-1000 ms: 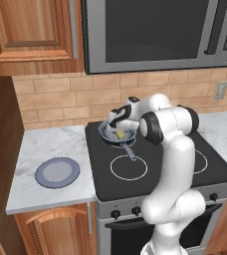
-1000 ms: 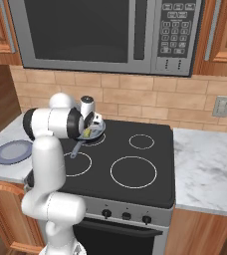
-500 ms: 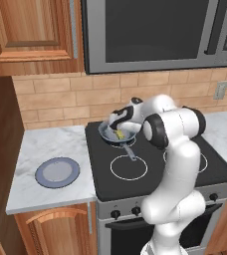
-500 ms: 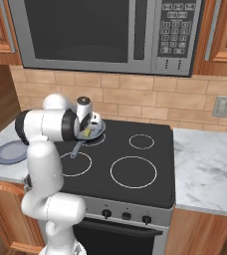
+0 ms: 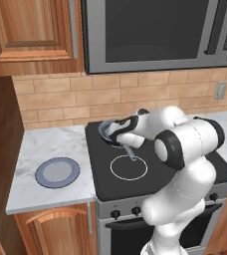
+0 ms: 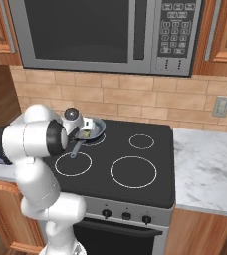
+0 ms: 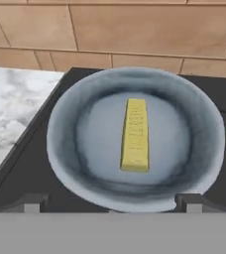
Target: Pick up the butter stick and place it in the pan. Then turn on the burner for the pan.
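Overhead, a microwave (image 6: pixel 105 35) is hanging above a black glass cooktop (image 6: pixel 135 159) set into a marble worktop (image 5: pixel 46 149), with a brick wall behind. The white arm (image 5: pixel 185 144) is reaching over the cooktop's rear left corner. A blue-grey plate (image 5: pixel 57 172) is lying on the worktop well apart from the cooktop, to its left.

The pan (image 7: pixel 135 144) is sitting on the rear left ring, its thin handle (image 5: pixel 130 152) pointing towards the front of the cooktop. The butter (image 7: pixel 135 134) is lying flat in the middle of the pan, touching its floor.

The gripper (image 7: pixel 112 204) is hovering just above the pan's near rim, jaws standing wide and holding nothing. The butter is lying straight ahead of the gripper, its long axis running away from the camera, crosswise to the line between the two fingertips. So placing looks done; the coming move probably calls for a retreat towards the knobs (image 6: pixel 126 215) on the stove's front, below and well apart from the gripper.

The hand view is showing the whole bar; in the right base view it is only a yellow speck (image 6: pixel 86 133) beside the gripper (image 6: pixel 87 125). In the left base view the wrist is covering much of the pan (image 5: pixel 107 130). No red glow is visible under the pan.
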